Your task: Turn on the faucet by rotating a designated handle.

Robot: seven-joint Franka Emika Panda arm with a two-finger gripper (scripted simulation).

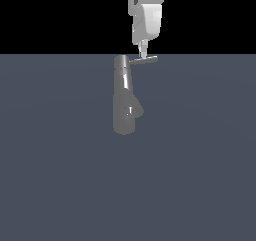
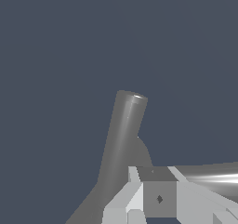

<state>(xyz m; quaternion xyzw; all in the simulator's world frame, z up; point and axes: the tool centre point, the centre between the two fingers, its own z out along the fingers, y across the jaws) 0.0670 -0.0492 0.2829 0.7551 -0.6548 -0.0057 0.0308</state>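
Observation:
The faucet [image 1: 123, 97] is a glossy grey column standing upright on the floor in the exterior view, with a short spout nub [image 1: 135, 110] on its side. The handle [image 1: 145, 60], a thin grey rod, sticks out from the column's top end toward the exterior view's right. My gripper [image 1: 142, 53] comes down from above, its tip touching the rod's middle. It looks shut, with nothing held between the fingers. In the wrist view the column [image 2: 123, 130] rises ahead, the handle [image 2: 209, 175] runs past my gripper [image 2: 159, 193], and the white fingers [image 2: 135, 197] show no gap.
A flat blue-grey floor [image 1: 60, 175] spreads around the faucet, under a black background. The white arm [image 1: 146, 15] hangs over the top end of the column.

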